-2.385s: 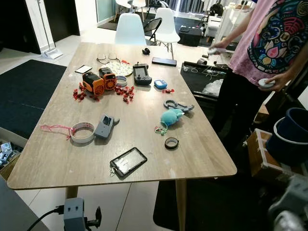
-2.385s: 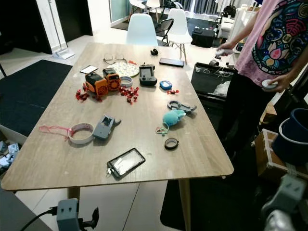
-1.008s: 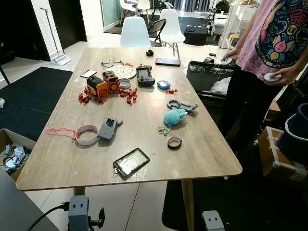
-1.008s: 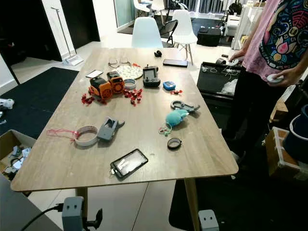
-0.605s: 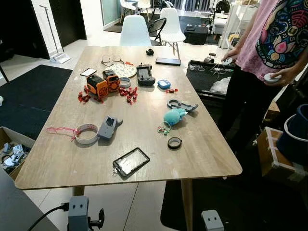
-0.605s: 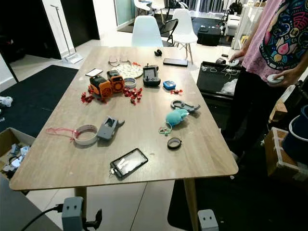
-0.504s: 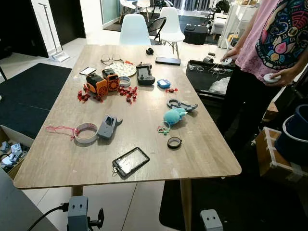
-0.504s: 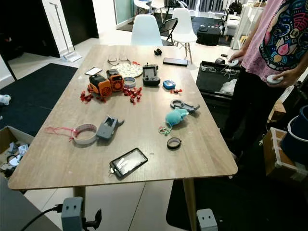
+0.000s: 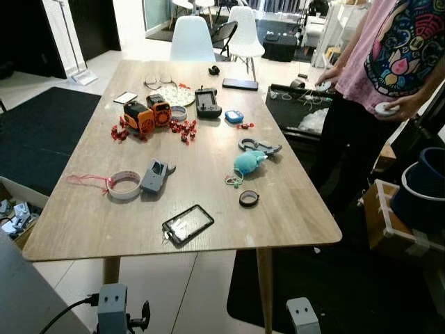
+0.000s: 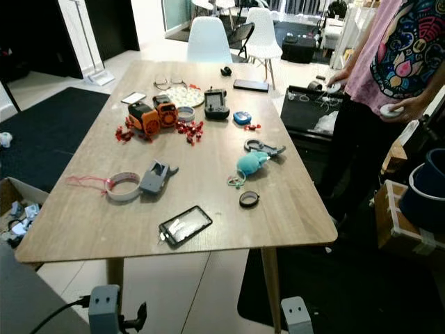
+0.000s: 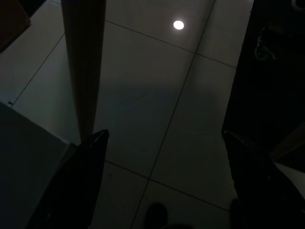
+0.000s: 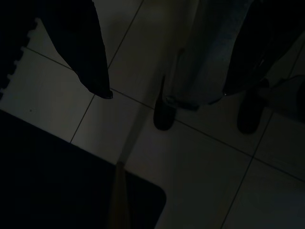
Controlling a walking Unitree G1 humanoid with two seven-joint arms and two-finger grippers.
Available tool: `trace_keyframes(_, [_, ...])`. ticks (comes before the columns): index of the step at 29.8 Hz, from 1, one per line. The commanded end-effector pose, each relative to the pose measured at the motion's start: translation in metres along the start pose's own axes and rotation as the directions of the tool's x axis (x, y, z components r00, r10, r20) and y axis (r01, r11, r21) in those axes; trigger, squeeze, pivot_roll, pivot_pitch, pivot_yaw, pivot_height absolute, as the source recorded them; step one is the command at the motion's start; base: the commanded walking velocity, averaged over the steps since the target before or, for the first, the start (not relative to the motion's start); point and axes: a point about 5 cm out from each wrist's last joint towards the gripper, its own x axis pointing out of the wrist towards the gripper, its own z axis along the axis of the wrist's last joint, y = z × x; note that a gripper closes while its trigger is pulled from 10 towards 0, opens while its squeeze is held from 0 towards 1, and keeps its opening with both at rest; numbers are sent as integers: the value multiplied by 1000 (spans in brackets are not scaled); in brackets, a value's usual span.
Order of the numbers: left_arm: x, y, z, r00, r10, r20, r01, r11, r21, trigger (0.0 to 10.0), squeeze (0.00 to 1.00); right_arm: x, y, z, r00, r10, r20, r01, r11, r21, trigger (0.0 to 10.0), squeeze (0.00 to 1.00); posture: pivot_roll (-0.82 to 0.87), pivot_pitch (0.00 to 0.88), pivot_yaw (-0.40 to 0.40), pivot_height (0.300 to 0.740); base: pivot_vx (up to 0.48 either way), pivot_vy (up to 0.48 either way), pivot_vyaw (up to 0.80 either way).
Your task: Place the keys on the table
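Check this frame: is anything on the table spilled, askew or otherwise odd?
Small red pieces lie scattered loose around the orange toy robot, like a spill. The phone sits askew near the table front edge. Nothing looks damaged.

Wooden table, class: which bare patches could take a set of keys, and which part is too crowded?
The long wooden table is bare at its near left corner, before the white tape roll and black phone. Its near right corner, past the small black ring, is bare too. The far half is crowded: orange toy robots, scattered red pieces, black handheld controller.
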Motion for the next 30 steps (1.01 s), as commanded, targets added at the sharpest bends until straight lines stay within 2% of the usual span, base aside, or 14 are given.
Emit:
trace_keyframes(1, [-3,-3,-5,1000,7,-10,-7,1000,-24,10000,0,-1,0,-3,1000,6,-8,-6,1000,-12,10000,0,79,43,-63,740,-334,0,0])
trace_keyframes(30, [-4,0,-3,1000,9,8,-9,1000,-15,10000,0,0,5,-6,1000,17,-15,-17,1000,-16,10000,0,93,51,-58,740,-335,0,0])
